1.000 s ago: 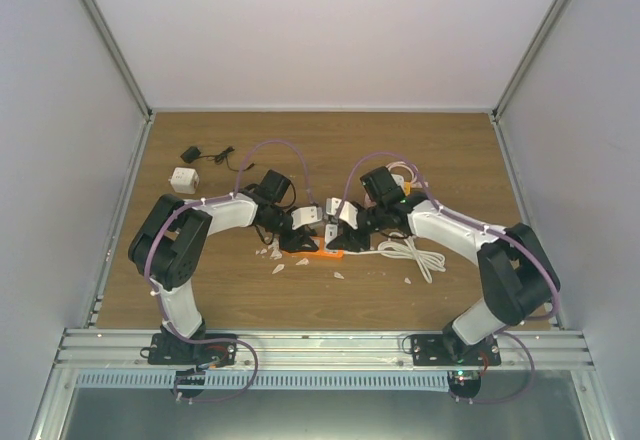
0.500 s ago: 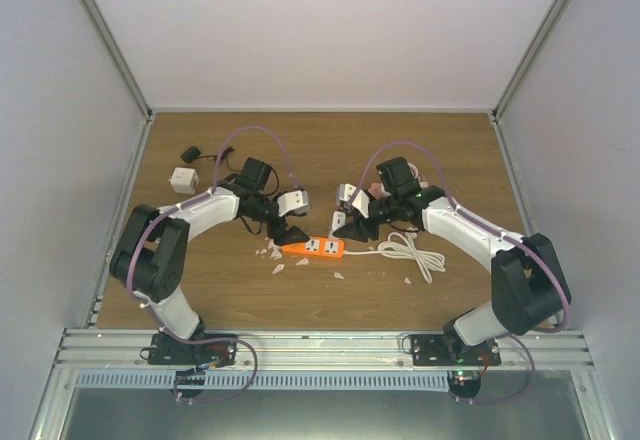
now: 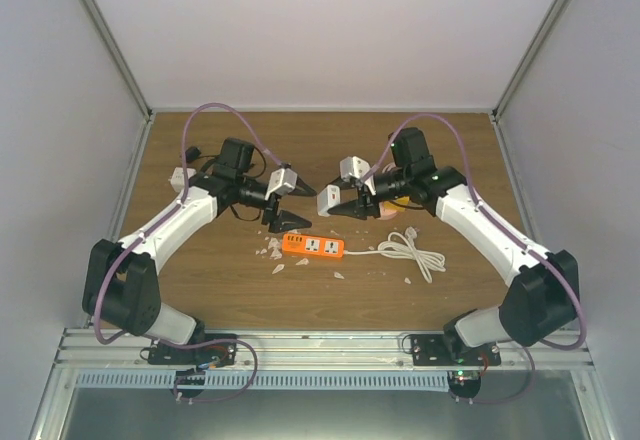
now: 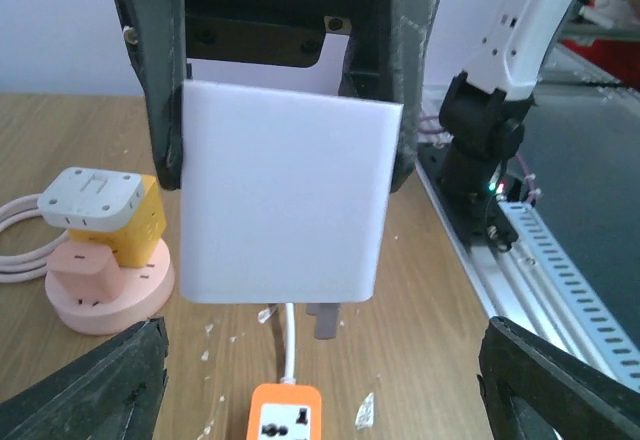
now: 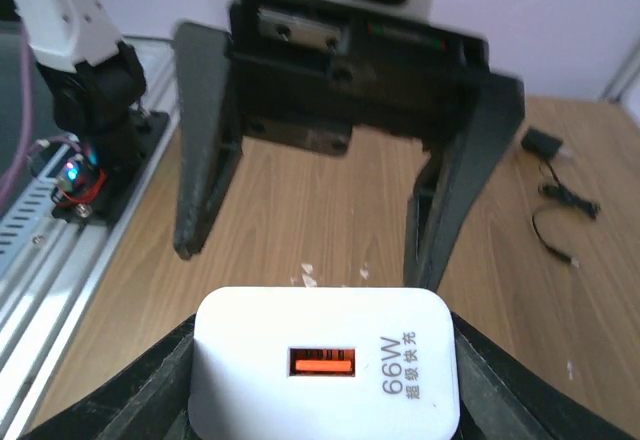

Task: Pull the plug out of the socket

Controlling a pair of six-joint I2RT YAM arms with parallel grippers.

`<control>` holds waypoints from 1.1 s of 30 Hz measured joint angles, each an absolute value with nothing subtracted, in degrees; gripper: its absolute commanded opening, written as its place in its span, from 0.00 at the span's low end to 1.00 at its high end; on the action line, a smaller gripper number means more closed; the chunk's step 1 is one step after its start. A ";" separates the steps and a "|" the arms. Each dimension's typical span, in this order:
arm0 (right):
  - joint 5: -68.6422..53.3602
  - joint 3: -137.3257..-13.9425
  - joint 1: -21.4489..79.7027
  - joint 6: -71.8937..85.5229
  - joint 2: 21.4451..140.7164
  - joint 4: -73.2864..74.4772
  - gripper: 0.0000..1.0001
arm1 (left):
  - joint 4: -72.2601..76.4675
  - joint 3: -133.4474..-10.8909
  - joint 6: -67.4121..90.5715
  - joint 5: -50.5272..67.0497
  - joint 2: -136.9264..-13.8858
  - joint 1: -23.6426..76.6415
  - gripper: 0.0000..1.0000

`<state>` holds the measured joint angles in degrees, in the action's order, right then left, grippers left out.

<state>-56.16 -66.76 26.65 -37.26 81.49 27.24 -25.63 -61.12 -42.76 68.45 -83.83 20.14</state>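
The orange socket strip (image 3: pixel 313 246) lies flat on the wooden table, with nothing plugged into it; its end also shows in the left wrist view (image 4: pixel 285 415). My right gripper (image 3: pixel 333 203) is shut on the white plug (image 5: pixel 325 375), a 66W charger block with an orange USB port. It holds the plug in the air above and behind the strip. In the left wrist view the plug (image 4: pixel 285 200) hangs with its prongs bare and pointing down. My left gripper (image 3: pixel 275 218) is open and empty, facing the right one across the strip; it also shows in the right wrist view (image 5: pixel 305 260).
A coiled white cord (image 3: pixel 410 255) runs right from the strip. A pink, yellow and white adapter stack (image 4: pixel 100 250) stands behind it. A black adapter with cord (image 3: pixel 192 153) and a white cube (image 3: pixel 183 175) sit at the far left. White scraps (image 3: pixel 270 253) litter the wood.
Both grippers were down on the strip a second ago. They have since lifted, the right one taking the plug up out of the strip, the left one coming away open.
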 measured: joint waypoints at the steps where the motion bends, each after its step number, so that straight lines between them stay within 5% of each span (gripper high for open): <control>1: -57.19 -67.37 26.65 -37.36 81.49 27.31 0.39 | -25.45 -61.30 -42.28 69.41 -83.81 20.14 0.84; 20: -62.63 -68.25 26.65 -33.28 82.96 26.04 0.38 | -19.20 -61.60 -31.88 67.00 -83.81 22.04 0.83; 33: -61.84 -67.13 26.65 -28.40 83.68 22.65 0.37 | -18.87 -62.70 -31.73 66.32 -83.83 24.40 0.70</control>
